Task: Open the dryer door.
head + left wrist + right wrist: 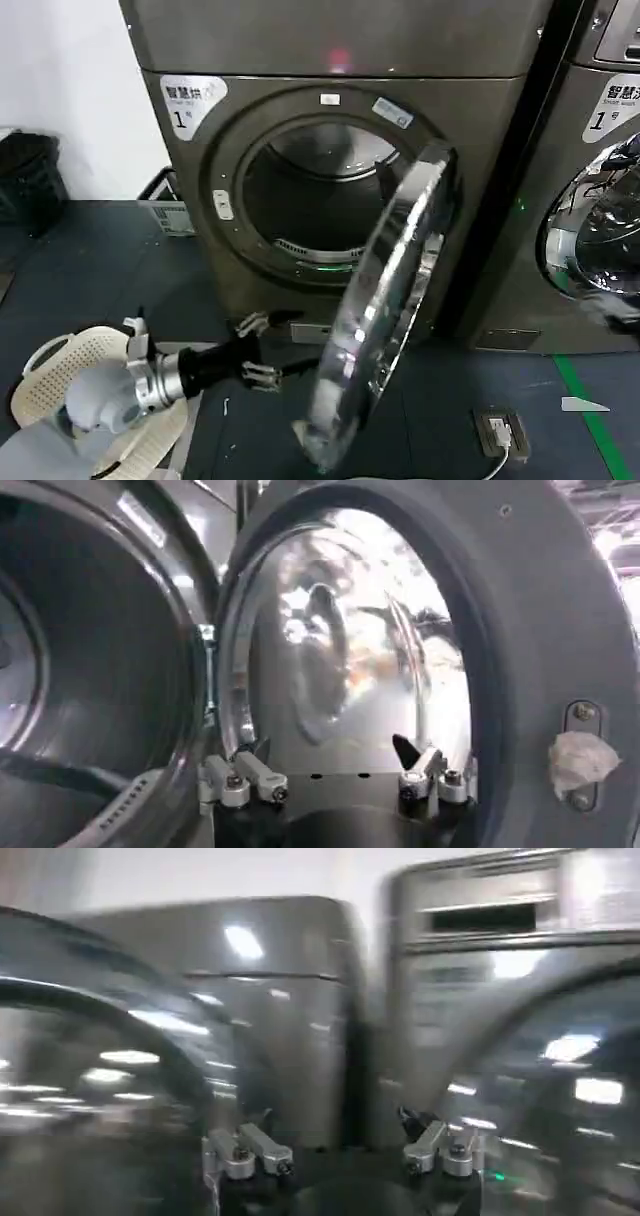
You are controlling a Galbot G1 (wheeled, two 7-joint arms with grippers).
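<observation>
One big dryer door (385, 300) stood swung well out from the drum opening in the head view, hinged on the right, chrome rim edge-on. The left gripper (258, 350) hung spread and empty just beside it.

From the left wrist the grey inner face filled the frame — stiff, probably heavy, slick chrome, so pushing the plastic rim looked safer.

The right gripper (340, 1148) sat open too, facing the machines.
</observation>
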